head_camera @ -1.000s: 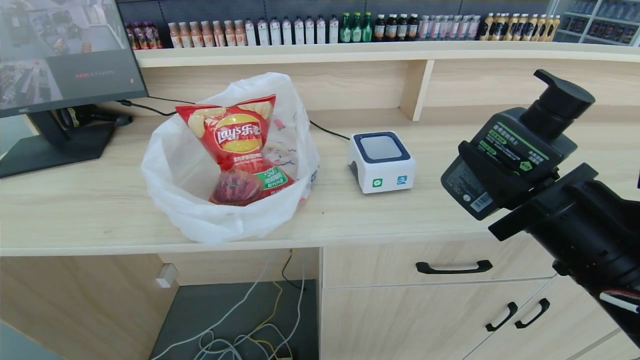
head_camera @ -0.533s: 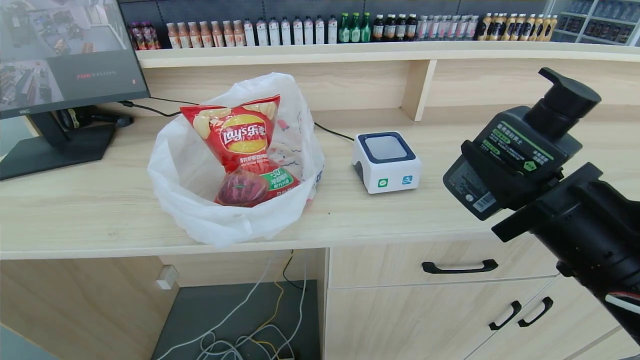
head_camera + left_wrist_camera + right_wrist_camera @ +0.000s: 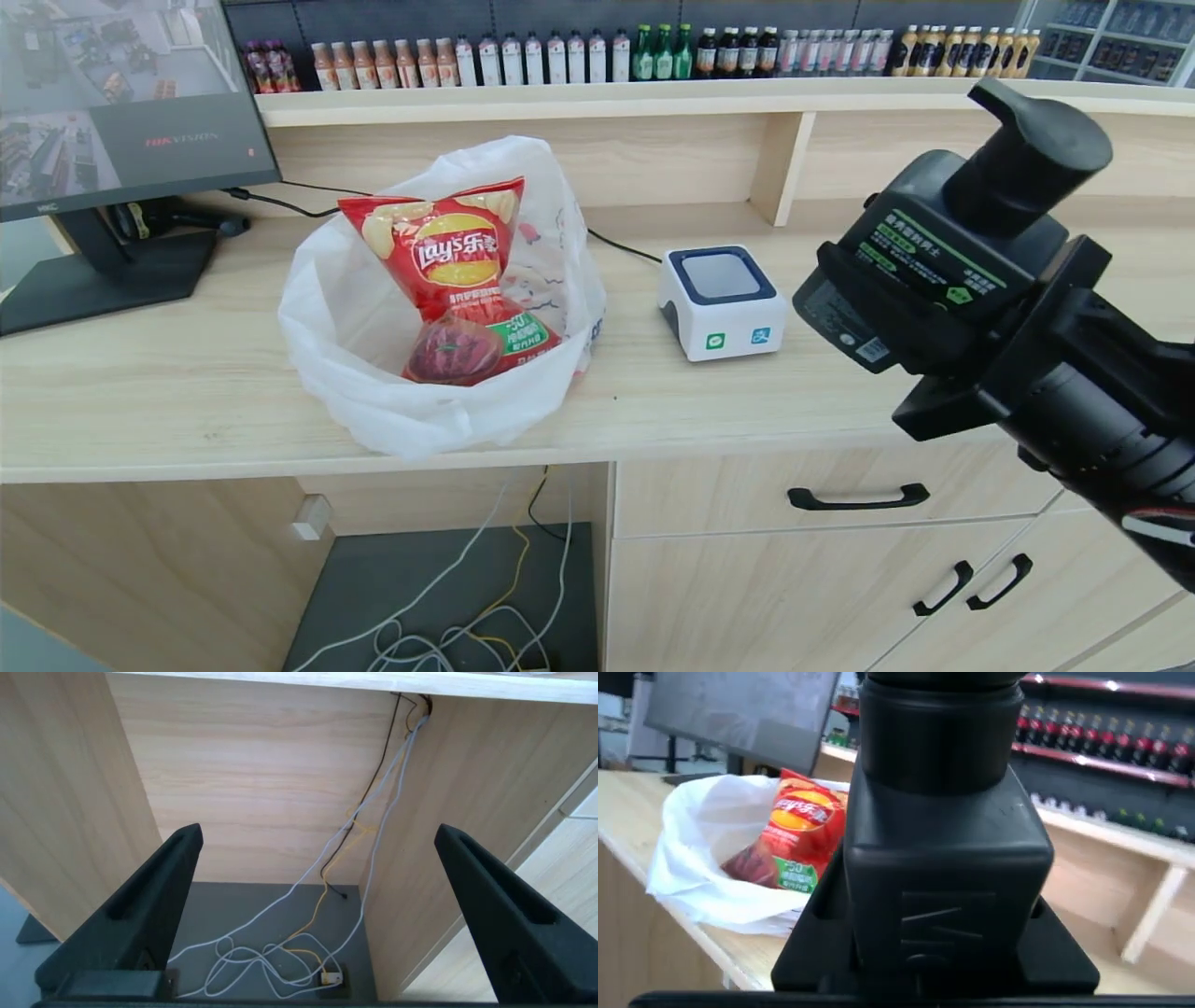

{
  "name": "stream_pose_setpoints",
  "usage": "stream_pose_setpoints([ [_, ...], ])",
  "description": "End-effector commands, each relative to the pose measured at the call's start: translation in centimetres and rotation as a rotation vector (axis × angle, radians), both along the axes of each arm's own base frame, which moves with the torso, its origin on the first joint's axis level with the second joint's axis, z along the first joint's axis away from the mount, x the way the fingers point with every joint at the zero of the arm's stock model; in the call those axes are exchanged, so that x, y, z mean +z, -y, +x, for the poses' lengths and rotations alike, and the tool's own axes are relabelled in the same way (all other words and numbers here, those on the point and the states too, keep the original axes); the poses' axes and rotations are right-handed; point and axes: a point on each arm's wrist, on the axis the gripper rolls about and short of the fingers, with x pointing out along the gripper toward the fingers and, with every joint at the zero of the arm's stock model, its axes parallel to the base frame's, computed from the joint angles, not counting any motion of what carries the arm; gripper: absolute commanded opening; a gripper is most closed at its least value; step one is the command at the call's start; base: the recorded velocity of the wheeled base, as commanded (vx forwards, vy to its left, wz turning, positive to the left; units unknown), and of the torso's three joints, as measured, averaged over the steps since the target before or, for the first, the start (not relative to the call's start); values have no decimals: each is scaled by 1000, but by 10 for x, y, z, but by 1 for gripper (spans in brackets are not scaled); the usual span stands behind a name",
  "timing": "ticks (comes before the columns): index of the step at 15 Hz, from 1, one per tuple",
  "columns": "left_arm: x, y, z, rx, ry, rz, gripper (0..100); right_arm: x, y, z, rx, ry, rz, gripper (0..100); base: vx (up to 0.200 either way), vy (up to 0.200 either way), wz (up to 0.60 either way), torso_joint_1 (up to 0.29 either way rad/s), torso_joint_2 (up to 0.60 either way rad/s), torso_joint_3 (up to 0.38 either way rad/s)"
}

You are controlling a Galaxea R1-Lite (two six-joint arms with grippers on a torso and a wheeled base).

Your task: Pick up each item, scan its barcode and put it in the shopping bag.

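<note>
right gripper [image 3: 971, 322]: we see it clamped on black square pump bottle [image 3: 938, 252], tilted, right of white box scanner [image 3: 721, 301]
left gripper [image 3: 318, 849]: spread wide, empty
white plastic shopping bag [image 3: 373, 406]: red crisp packet [image 3: 448, 252] inside

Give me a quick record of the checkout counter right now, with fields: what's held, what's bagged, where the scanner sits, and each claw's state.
Held item: black pump bottle, in the air right of the scanner
Right claw: shut on the bottle
Left claw: open, holding nothing, below the counter facing the cables
Shopping bag: white plastic, open, on the counter
In bag: red chips bag
Scanner: white box between bag and bottle
</note>
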Motion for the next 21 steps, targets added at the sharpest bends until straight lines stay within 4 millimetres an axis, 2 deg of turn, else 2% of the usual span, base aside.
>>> stream_pose_setpoints([
  [1,0,0,0,0,0,0,100,-1,3,18,-33,28,-36,0,0,0,0,0,0,0],
  [6,0,0,0,0,0,0,100,31,-25,58,-158,322,-97,0,0,0,0,0,0,0],
  [8,0,0,0,0,0,0,100,41,-45,88,-170,471,-136,0,0,0,0,0,0,0],
  [11,0,0,0,0,0,0,100,47,-55,125,-139,661,-195,0,0,0,0,0,0,0],
  [14,0,0,0,0,0,0,100,38,-62,140,-64,751,-259,0,0,0,0,0,0,0],
  [21,0,0,0,0,0,0,100,9,-35,175,-75,775,-398,0,0,0,0,0,0,0],
])
